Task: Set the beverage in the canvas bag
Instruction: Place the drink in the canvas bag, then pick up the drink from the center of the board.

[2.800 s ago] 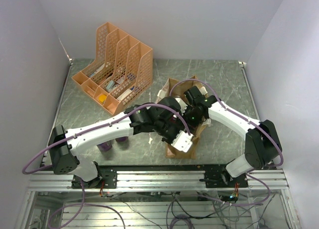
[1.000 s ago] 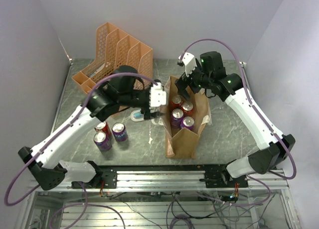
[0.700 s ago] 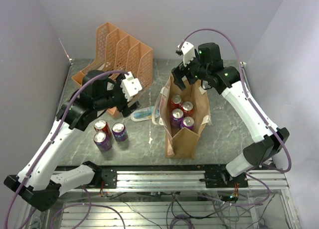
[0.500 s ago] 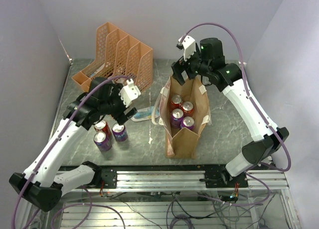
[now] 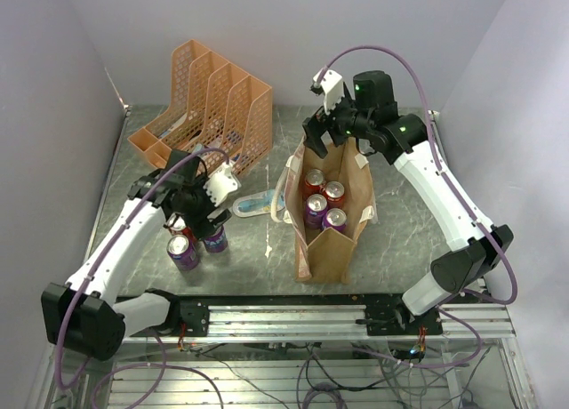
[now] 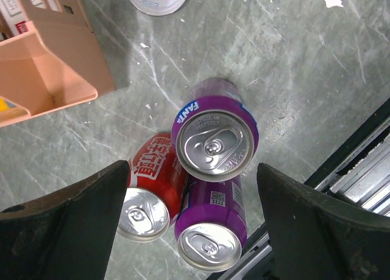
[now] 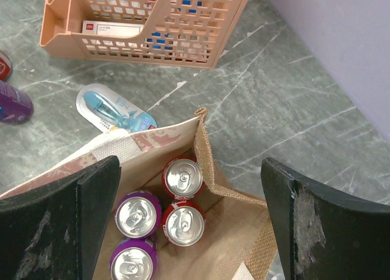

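Your left hand (image 6: 192,170) hangs released over the purple Fanta aluminium can (image 6: 213,143), red aluminium can (image 6: 146,195) at its 8 o'clock; right hand (image 7: 190,170) spread empty above the tan-brown canvas tote bag (image 7: 205,151).

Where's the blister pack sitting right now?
In the top view, the blister pack lies flat on the table left of centre, between the orange file organiser and the canvas bag, just beside the bag's left wall.

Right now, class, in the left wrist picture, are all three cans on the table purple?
No. The red can stands against the upper purple can and the lower purple can.
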You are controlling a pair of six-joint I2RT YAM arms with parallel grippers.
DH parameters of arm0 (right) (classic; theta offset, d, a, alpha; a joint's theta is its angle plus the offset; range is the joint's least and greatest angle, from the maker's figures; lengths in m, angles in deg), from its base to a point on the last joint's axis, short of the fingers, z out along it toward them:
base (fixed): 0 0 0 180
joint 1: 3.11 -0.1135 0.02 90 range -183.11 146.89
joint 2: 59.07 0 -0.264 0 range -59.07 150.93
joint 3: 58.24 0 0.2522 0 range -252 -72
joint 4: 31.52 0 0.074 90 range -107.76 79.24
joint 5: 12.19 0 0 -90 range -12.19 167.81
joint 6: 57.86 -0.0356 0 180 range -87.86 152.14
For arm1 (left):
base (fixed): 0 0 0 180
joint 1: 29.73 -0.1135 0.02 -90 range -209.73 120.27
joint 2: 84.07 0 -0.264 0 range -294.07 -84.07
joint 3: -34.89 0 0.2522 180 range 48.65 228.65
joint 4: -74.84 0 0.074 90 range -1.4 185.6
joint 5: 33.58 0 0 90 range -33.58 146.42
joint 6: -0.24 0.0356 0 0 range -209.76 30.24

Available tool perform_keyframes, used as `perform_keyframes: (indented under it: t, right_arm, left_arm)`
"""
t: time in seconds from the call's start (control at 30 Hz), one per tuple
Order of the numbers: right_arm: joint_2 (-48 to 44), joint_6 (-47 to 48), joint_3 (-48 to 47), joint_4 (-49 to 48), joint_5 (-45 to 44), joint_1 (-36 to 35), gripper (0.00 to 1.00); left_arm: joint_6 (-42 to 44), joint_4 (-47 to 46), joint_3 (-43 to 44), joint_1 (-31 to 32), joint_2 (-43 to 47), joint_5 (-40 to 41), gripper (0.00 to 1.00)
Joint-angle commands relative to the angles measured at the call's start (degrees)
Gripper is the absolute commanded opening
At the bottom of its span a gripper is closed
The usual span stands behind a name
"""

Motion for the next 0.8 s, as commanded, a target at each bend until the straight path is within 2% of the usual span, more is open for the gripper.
perform_keyframes:
  t: [0.0, 0.37, 0.53, 0.77]
  right_arm:
    - [-1.30, 0.56, 1.07, -1.51, -0.27, 0.18, 0.99]
    - [0.04, 0.68, -0.55, -2.51, -1.43, 0.24, 1.00]
    - [-0.10, 1.24, -0.47, -2.71, -2.57, 0.19, 1.00]
    - [-0.14, 1.52, 0.63, -3.09, -3.44, 0.23, 1.00]
  left_arm:
    - [3.55, 1.97, 1.36, -0.36, -3.34, -2.11, 0.96]
    - [4.92, -1.14, 1.83, -0.35, -11.02, -4.50, 0.94]
    - [3.87, -1.06, 1.86, -0.31, -14.11, -7.41, 0.85]
    - [2.64, -2.25, -0.51, -0.22, -13.13, -9.32, 0.69]
